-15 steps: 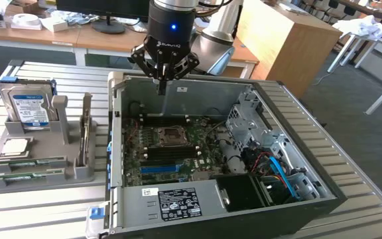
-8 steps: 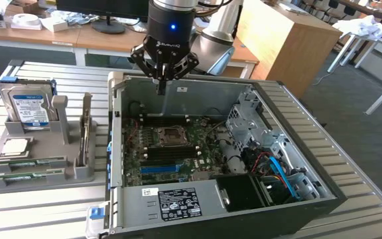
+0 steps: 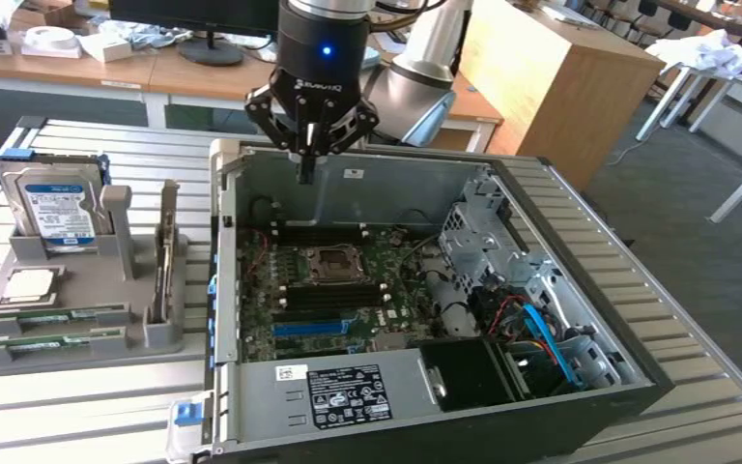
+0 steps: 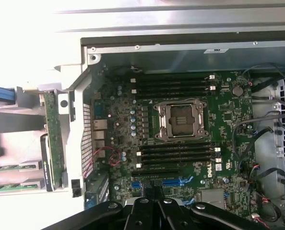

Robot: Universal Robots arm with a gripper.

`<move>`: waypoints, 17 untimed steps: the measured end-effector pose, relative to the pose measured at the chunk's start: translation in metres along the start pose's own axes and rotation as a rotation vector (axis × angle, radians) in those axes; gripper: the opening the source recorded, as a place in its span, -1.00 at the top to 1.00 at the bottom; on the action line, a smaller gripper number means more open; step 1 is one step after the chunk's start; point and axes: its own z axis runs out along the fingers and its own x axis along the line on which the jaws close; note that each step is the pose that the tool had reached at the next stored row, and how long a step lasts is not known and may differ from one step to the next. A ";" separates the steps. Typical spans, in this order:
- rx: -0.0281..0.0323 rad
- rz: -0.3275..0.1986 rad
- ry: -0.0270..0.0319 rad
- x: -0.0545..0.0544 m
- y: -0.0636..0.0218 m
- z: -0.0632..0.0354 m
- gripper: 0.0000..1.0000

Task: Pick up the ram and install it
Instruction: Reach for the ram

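Two ram sticks (image 3: 55, 314) (image 3: 49, 340), thin green boards, lie flat in the slots of a grey holder (image 3: 152, 338) at the exterior view's left. The wrist view catches their ends (image 4: 8, 167). My gripper (image 3: 304, 172) hangs above the inside of the open computer case (image 3: 345, 184), well apart from the ram. Its fingers are shut with nothing between them. In the wrist view the gripper (image 4: 153, 205) looks down on the green motherboard (image 4: 229, 110), where black memory slots (image 4: 173, 86) (image 4: 176, 153) flank the bare processor socket (image 4: 181, 120).
The holder also carries an upright blue-labelled hard drive (image 3: 55, 208), a square silver processor chip (image 3: 30, 283) and an upright card (image 3: 165, 261). Inside the case, cables (image 3: 539, 329) and a drive cage (image 3: 474, 242) crowd the exterior view's right side. Desks stand behind.
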 end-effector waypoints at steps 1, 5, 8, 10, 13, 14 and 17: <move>0.0001 0.000 0.0000 0.001 -0.0001 -0.0001 0.80; 0.0000 0.000 0.0000 0.007 -0.0005 -0.0002 0.80; 0.0000 0.000 0.0000 0.012 -0.0009 -0.0003 0.80; 0.0000 0.000 0.0000 0.017 -0.0013 -0.0004 0.80; 0.0000 0.000 0.0000 0.023 -0.0018 -0.0006 0.80; 0.0000 0.000 0.0000 0.025 -0.0019 -0.0006 0.80; 0.0000 0.000 -0.0001 0.032 -0.0024 -0.0008 0.80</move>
